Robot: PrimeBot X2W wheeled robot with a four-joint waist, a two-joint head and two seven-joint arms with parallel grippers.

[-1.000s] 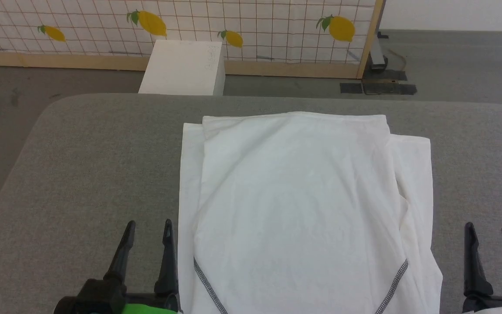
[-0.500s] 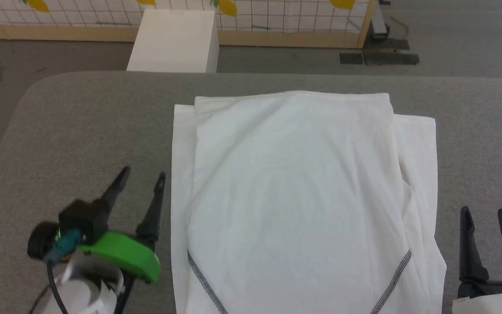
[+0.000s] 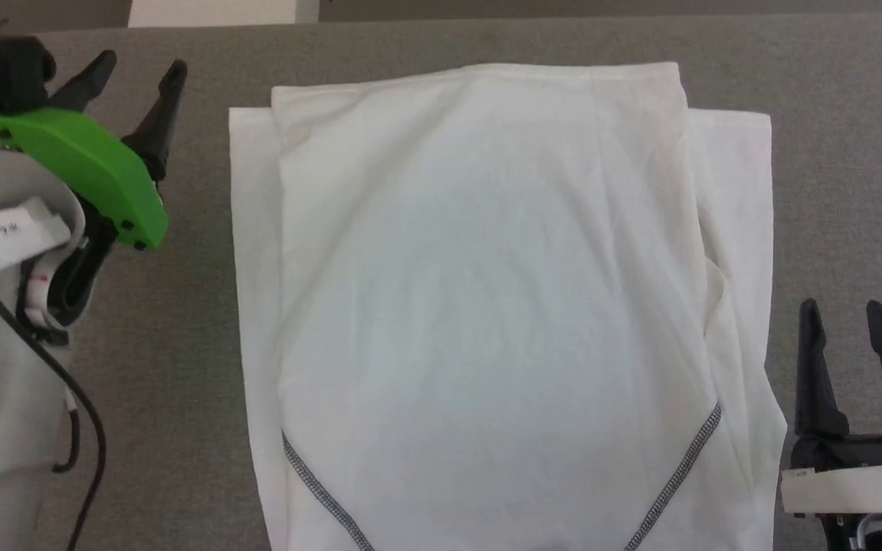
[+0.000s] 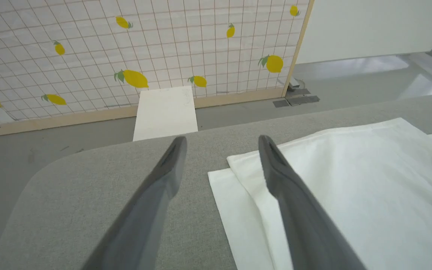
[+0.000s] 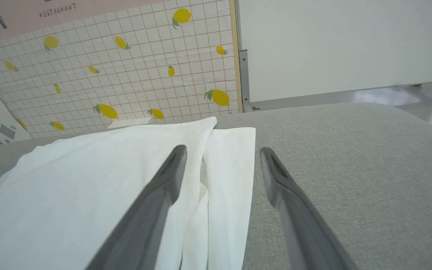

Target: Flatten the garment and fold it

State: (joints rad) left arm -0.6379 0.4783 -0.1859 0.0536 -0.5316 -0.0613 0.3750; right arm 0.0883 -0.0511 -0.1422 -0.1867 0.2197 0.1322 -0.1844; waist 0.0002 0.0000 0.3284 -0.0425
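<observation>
Nearest the robot, the right gripper (image 3: 841,306) sits just off the garment's (image 3: 487,268) right edge, level with the grey seams (image 3: 686,467). Its fingers are spread wide and hold nothing. Against the cloth it is a little further forward and lower than a second ago; only part of its shift in the head view comes from the camera tipping downward.

The garment lies flat on the grey table (image 3: 847,76). It forms a long panel with narrower strips of a lower layer showing along both sides, and a small ruck sits on the right strip. It has not shifted on the table.

The larger change is on the left. A second ago the left gripper (image 3: 142,63) was beside the garment's near part. It has since travelled up the left side and now hovers near the far left corner, just off the cloth, wide open and empty. In the left wrist view the inner finger (image 4: 272,165) points at that corner.

Beyond the table stand a white box (image 4: 165,112) and a lemon-print wall (image 4: 126,56).

The sides look already folded in, so this reads as the set-up for the cross fold. The left arm is in place for the far corner, while the right has yet to go up to its own.
</observation>
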